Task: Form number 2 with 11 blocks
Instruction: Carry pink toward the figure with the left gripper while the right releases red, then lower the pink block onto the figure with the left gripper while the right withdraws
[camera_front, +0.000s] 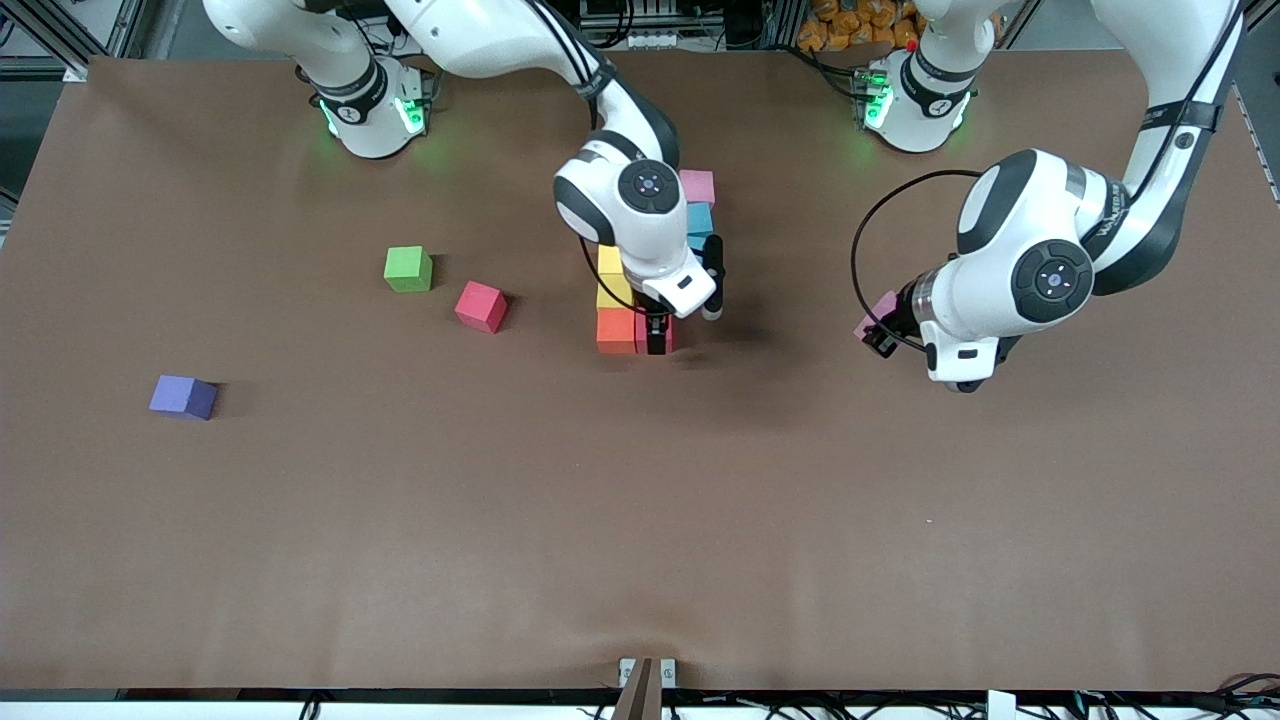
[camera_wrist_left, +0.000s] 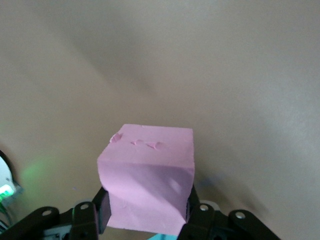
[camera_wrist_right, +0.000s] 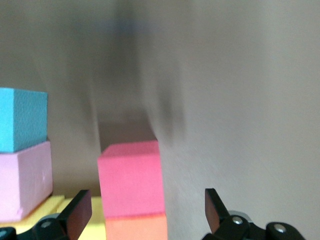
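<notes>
Front view showed the brown worktop (camera_front: 640, 520) carrying the half-built number 2 (camera_front: 650, 265) mid-table. The right tool (camera_front: 657, 335) hung over its nearest row, fingers apart, apparently having just set a block there. Toward the left arm's end from it, the left tool (camera_front: 880, 335) was clamped on a pink block (camera_wrist_left: 147, 177), probably the next piece.
</notes>
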